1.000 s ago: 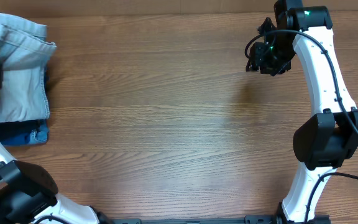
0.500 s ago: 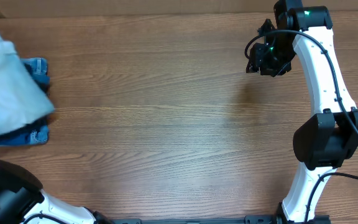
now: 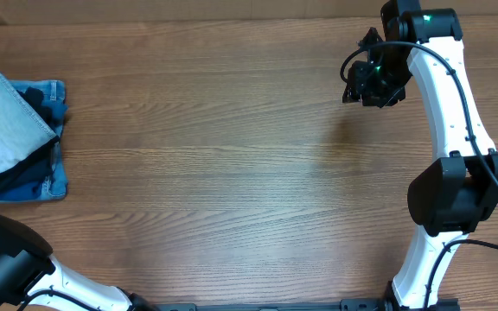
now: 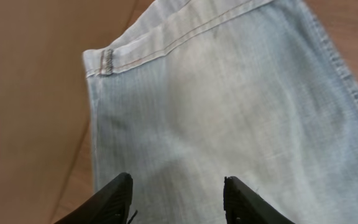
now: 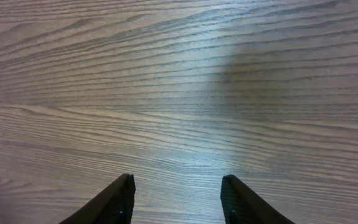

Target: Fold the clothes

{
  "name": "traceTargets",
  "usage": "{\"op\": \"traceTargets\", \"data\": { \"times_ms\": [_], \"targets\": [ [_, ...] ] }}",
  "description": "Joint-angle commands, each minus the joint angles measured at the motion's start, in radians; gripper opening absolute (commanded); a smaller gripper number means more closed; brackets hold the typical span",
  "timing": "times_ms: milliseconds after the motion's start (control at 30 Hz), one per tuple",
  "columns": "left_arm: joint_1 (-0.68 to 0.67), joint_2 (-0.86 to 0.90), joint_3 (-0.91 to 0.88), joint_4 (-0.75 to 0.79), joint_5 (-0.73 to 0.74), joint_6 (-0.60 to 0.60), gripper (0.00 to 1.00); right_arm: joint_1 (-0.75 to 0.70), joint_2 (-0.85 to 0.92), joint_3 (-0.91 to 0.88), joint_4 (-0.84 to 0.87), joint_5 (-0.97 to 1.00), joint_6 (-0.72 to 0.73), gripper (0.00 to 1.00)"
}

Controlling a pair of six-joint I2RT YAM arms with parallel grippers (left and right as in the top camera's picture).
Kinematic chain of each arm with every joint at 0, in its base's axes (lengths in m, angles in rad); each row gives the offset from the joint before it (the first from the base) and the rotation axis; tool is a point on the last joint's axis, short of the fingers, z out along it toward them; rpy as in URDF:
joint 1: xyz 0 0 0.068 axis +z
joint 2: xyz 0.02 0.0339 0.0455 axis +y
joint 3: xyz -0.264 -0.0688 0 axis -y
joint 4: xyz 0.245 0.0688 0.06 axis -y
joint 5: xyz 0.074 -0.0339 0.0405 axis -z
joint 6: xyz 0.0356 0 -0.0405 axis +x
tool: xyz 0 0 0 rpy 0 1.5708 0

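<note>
- Overhead: the pale denim shorts lie at the far left edge of the tabletop, partly cut off by the frame.
- They rest on top of a darker blue denim piece, which shows along their upper right and lower sides. A strip of black garment shows between the two.
- The right end effector hangs above bare wood at the far right, well apart from the clothes pile. This view is too dark to show how its fingers stand.
- The left end effector is out of this view. Only the left arm's base shows, at the lower left corner.
- Left wrist: the left end effector has its fingers spread apart, gripping nothing. The pale denim shorts fill the view between and beyond them.
- A stitched band with a belt loop runs along the top edge of the shorts. Blurred tabletop shows to the left.
- I cannot tell whether the fingertips touch the cloth.
- Right wrist: the right end effector is about half open and empty, over bare wood-grain tabletop.
</note>
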Motion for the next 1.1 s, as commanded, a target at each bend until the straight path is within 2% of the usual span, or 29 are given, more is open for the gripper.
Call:
{"op": "traceTargets", "data": {
  "times_ms": [0,67,133,167,200,233,333,367,400,567,667,833,900,1067],
  "targets": [
    [-0.009,-0.013,0.026,-0.013,0.180,-0.091,0.49,-0.001,-0.031,0.023,0.017,-0.012,0.009,0.49],
    [-0.045,-0.029,0.026,-0.046,0.182,-0.106,0.66,-0.002,-0.031,0.023,0.056,-0.040,0.049,0.50],
    [-0.098,-0.053,0.026,-0.056,0.183,-0.146,0.78,-0.008,-0.031,0.023,0.106,-0.042,0.063,0.56],
    [-0.131,-0.067,0.026,-0.061,0.181,-0.161,0.85,-0.010,-0.031,0.024,0.127,-0.041,0.061,0.61],
    [-0.160,-0.080,0.026,-0.067,0.181,-0.169,0.97,-0.011,-0.031,0.027,0.141,-0.040,0.038,0.67],
    [-0.198,-0.095,0.026,-0.076,0.175,-0.172,1.00,-0.010,-0.031,0.030,0.159,-0.018,-0.016,0.74],
    [-0.322,-0.130,0.026,-0.083,0.101,-0.255,1.00,-0.008,-0.033,0.032,0.207,0.131,-0.118,0.83],
    [-0.360,-0.137,0.026,-0.087,0.094,-0.288,1.00,-0.007,-0.033,0.032,0.219,0.143,-0.134,0.94],
    [-0.411,-0.141,0.026,-0.093,0.093,-0.322,1.00,-0.008,-0.033,0.032,0.246,0.134,-0.124,1.00],
    [-0.566,-0.137,0.026,-0.141,0.093,-0.328,1.00,-0.008,-0.034,0.033,0.310,0.111,-0.126,1.00],
    [-0.626,-0.138,0.026,-0.113,0.085,-0.314,1.00,-0.014,-0.035,0.034,0.338,0.111,-0.125,1.00],
    [-0.636,-0.167,0.027,-0.148,0.146,-0.348,1.00,-0.035,-0.073,0.034,0.286,0.050,-0.098,1.00],
    [-0.637,-0.191,0.026,-0.222,0.146,-0.322,1.00,-0.052,-0.121,0.033,0.275,0.000,-0.045,1.00],
    [-0.637,-0.294,0.025,-0.284,0.178,-0.299,1.00,-0.076,-0.242,0.031,0.230,0.040,-0.006,1.00]
  ]
}}
